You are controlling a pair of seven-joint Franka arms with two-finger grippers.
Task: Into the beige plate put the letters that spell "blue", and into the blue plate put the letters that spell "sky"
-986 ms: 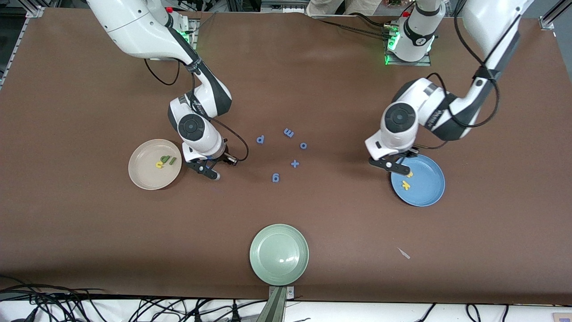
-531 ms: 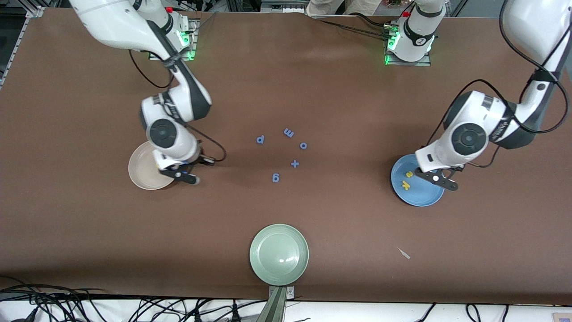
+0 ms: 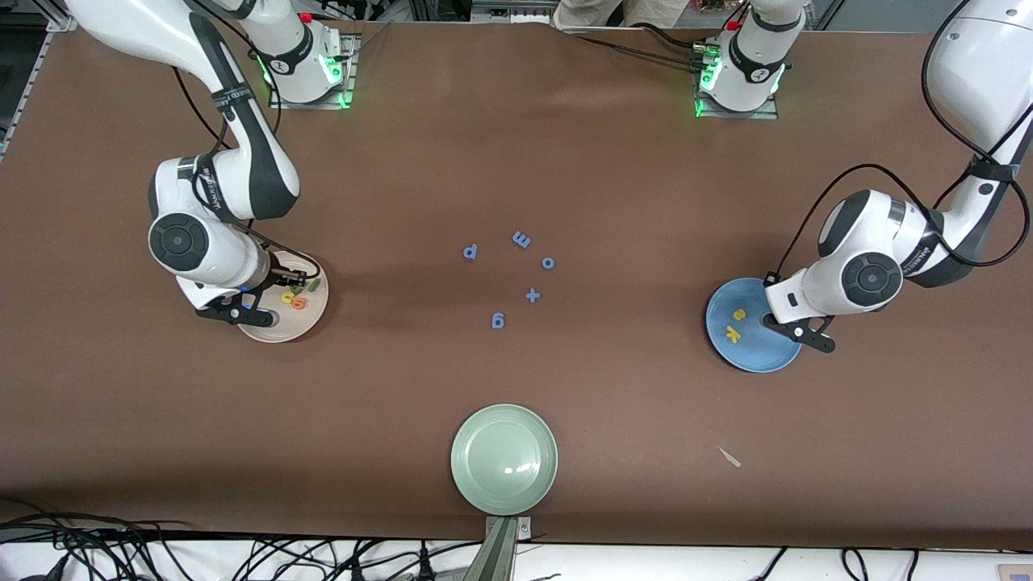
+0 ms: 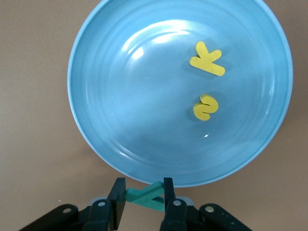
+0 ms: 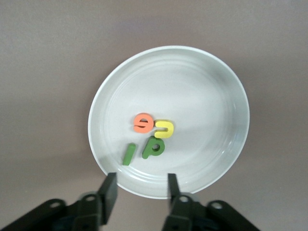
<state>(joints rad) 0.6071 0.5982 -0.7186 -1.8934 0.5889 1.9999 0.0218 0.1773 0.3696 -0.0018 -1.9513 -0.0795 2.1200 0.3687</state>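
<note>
The beige plate (image 5: 211, 86) holds the orange "e" (image 5: 143, 122), yellow "u" (image 5: 164, 128), green "b" (image 5: 154, 147) and green "l" (image 5: 128, 154). My right gripper (image 5: 142, 185) hangs open and empty over that plate's rim (image 3: 300, 324). In the blue plate (image 4: 120, 96) lie the yellow "k" (image 4: 207, 60) and yellow "s" (image 4: 206, 107). My left gripper (image 4: 143, 192) is shut on the teal "y" (image 4: 149, 196), above the blue plate's edge (image 3: 750, 351) toward the left arm's end of the table.
Several blue foam letters lie mid-table: "p" (image 3: 470, 252), "m" (image 3: 521, 239), "o" (image 3: 548, 262), a plus sign (image 3: 532, 295) and "g" (image 3: 498, 321). A pale green plate (image 3: 503, 459) sits nearer the front camera. A small pale scrap (image 3: 729, 457) lies nearer than the blue plate.
My right gripper moved over the beige plate and opened; the orange "e" now lies in the plate. My left gripper carried the teal "y" across the blue plate.
</note>
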